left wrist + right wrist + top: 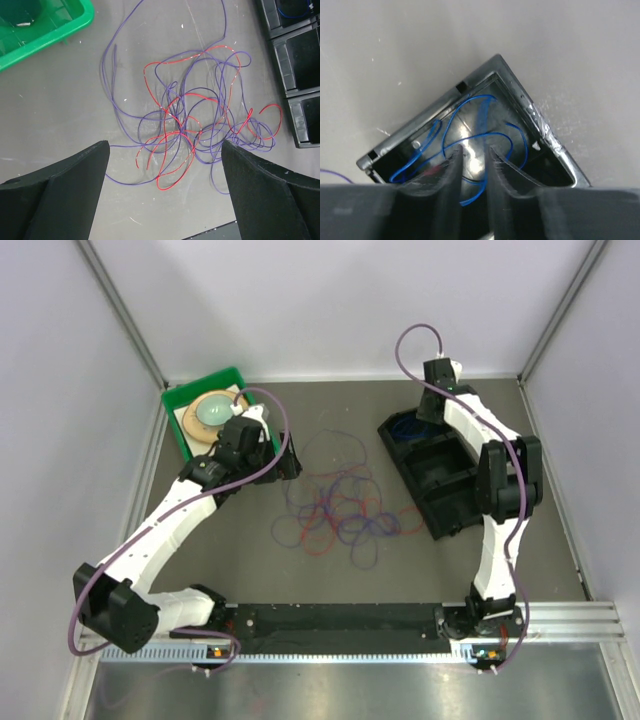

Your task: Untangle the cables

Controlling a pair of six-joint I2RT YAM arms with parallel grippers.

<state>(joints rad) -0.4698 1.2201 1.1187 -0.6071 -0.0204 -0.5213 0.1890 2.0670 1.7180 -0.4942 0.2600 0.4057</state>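
Note:
The cables (340, 505) lie as a loose tangle of red and purple loops in the middle of the table. In the left wrist view the tangle (200, 125) sits just beyond my fingers. My left gripper (283, 464) hangs over the tangle's left edge, wide open and empty (164, 145). My right gripper (430, 408) is over the far compartment of the black bin (455, 502). Its fingers stand a narrow gap apart (475, 150). Blue cables (485, 134) lie coiled in that compartment, and one strand runs through the gap.
A green tray (180, 420) holding a round dish stands at the back left, and its corner shows in the left wrist view (60, 32). The black bin has several compartments along the right (300, 55). A black rail (340, 618) runs along the near edge.

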